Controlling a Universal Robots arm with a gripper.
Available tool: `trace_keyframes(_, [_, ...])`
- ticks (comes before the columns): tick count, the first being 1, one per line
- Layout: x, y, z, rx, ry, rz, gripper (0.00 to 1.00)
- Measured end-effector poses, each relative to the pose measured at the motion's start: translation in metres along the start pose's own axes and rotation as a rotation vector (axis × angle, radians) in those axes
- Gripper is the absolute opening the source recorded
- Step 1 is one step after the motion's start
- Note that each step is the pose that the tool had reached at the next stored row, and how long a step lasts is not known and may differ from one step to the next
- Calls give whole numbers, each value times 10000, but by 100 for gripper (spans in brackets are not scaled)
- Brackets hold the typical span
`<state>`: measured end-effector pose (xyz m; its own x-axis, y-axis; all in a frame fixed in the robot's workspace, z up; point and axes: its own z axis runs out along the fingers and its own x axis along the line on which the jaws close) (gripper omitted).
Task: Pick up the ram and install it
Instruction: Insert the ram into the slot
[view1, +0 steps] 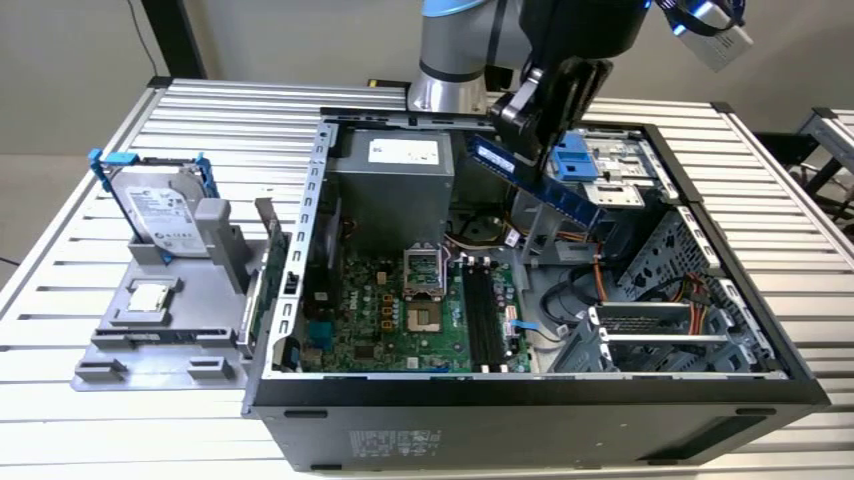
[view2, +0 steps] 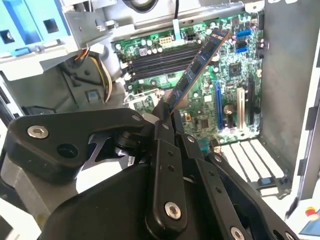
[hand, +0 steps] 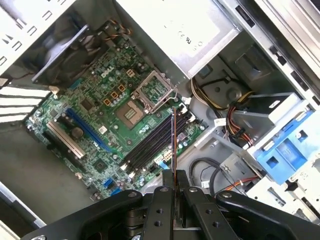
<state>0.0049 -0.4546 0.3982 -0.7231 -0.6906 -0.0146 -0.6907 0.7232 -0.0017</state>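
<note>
One stick, the ram (view1: 545, 197), is clamped near its middle in my gripper (view1: 530, 150), tilted above the open case (view1: 534, 420). I judge the risk is skew: arriving angled to the black slots (view1: 483, 318), it could jam or slip from the grip.

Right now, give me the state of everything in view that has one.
ram, clamped in the hand, tilted, above the case, not seated.
hand, shut on the ram.
memory slots, all empty.
CPU socket, cover flipped open.
hard drive, upright in its stand, outside the case.
case, open on top.
</note>
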Motion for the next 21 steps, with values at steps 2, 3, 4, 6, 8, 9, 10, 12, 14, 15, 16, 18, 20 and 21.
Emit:
trace_keyframes(2, [0,0,0,4,0,275,0])
trace_keyframes(3, [0,0,0,6,0,419,0])
trace_keyframes(4, [0,0,0,8,1,558,0])
trace_keyframes(6, [0,0,0,12,1,839,0])
trace_keyframes(8, [0,0,0,16,1,1124,0])
trace_keyframes(9, [0,0,0,18,2,1262,0])
trace_keyframes(10, [0,0,0,20,2,1397,0])
trace_keyframes(12, [0,0,1,24,2,1677,0])
trace_keyframes(14, [0,0,1,28,2,1950,0])
trace_keyframes(15, [0,0,1,31,3,2093,0])
trace_keyframes(16, [0,0,1,32,3,2237,0])
trace_keyframes(18, [0,0,1,37,4,2547,0])
trace_keyframes(20, [0,0,2,42,4,2845,0])
trace_keyframes(21, [0,0,2,44,4,2996,0])
